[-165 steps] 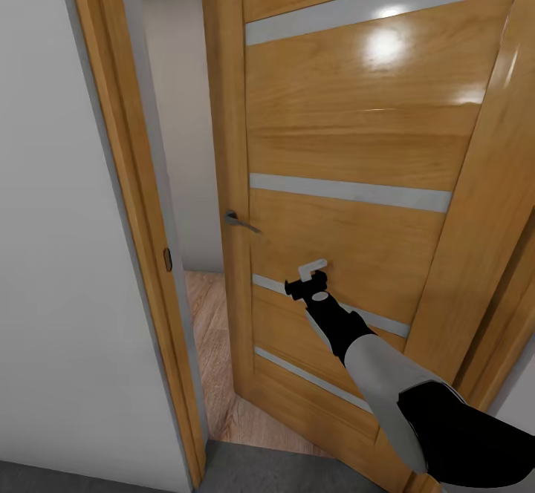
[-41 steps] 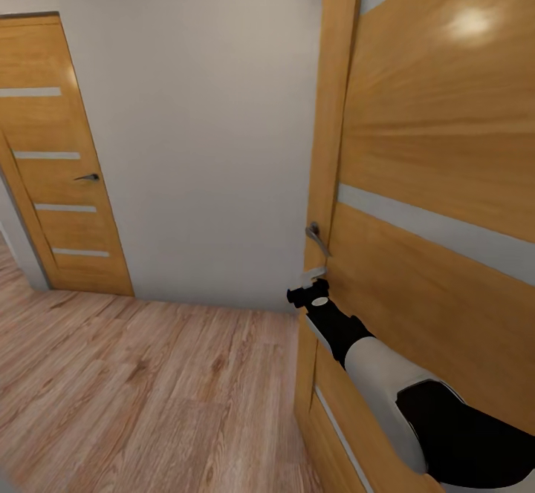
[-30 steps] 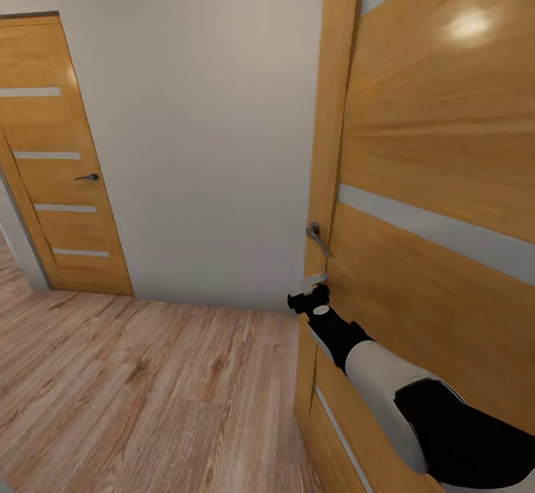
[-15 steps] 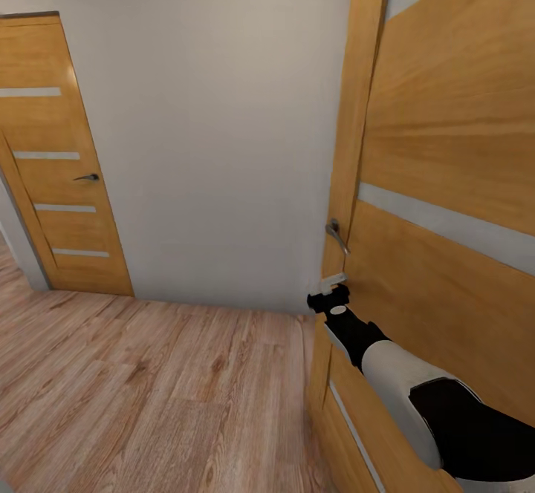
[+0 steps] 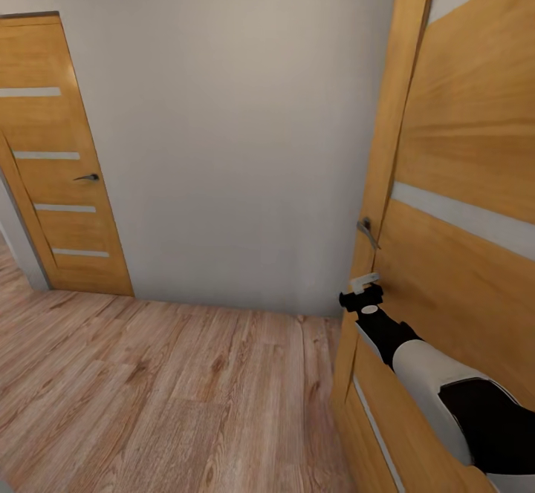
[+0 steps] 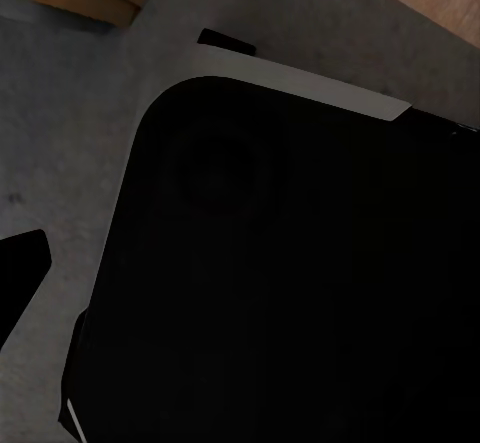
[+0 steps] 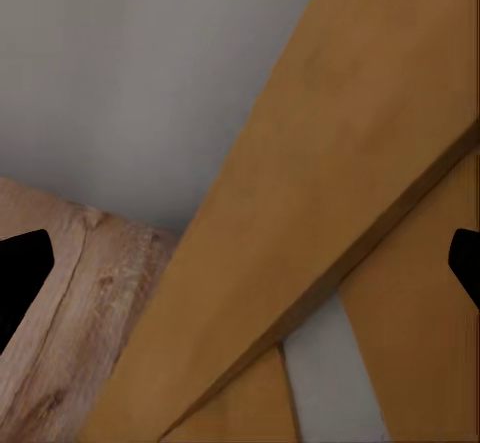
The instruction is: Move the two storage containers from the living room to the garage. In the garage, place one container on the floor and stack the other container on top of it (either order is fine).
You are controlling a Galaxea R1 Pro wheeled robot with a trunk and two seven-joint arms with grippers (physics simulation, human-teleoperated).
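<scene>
At the doorway, the right gripper (image 5: 362, 288) sits against the free edge of the open wooden door (image 5: 461, 181), just below its lever handle (image 5: 365, 230). The job right now looks like getting this door out of the way, so the sensible play is a steady push along the edge, base rolling with it, forearm kept off the panel. In the right wrist view, the dark fingers (image 7: 22, 263) stand wide apart, the door edge (image 7: 300, 233) between them, nothing clamped. Left gripper: can't tell its state; its wrist view shows the robot's dark body (image 6: 270, 283) over grey floor (image 6: 60, 143). Ahead lie wood-plank floor (image 5: 148, 389), a pale wall (image 5: 223, 122) and a second, closed door (image 5: 52, 151). The storage containers must be somewhere beyond.
</scene>
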